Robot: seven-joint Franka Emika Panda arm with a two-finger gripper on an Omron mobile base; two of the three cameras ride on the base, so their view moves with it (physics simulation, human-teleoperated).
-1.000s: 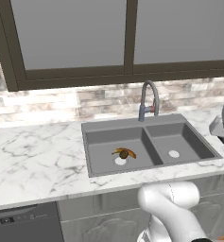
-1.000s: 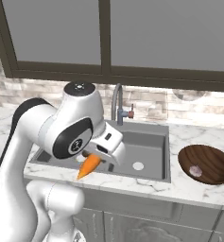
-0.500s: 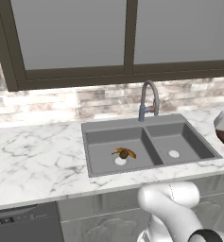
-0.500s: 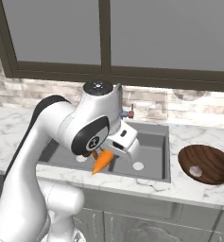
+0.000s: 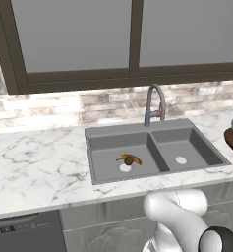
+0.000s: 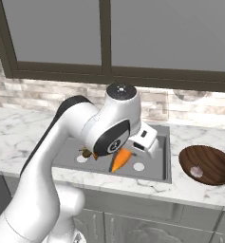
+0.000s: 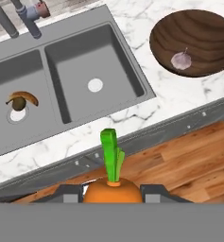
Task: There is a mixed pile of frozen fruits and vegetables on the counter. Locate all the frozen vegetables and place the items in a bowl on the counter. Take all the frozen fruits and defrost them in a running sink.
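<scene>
Carrot point(image 7: 113, 182) pinched between my gripper point(image 7: 112, 193) fingers; bowl point(image 7: 198, 28) at one o'clock holds the bulb point(image 7: 181, 59); sink point(image 7: 104, 47) at eleven.

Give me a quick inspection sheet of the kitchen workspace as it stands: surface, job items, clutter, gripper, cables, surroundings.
Surface: white marble counter around a dark double-basin sink.
Job's things: banana and kiwi lie by the drain of one basin; pinkish bulb sits in the wooden bowl; carrot is held, green tip pointing away from the hand.
Clutter: nothing seen.
Gripper: gripper shut on the carrot, in front of the sink.
Cables: nothing seen.
Surroundings: gooseneck tap, no running water visible; stone-tile backsplash, dark-framed windows, wood floor below.
</scene>
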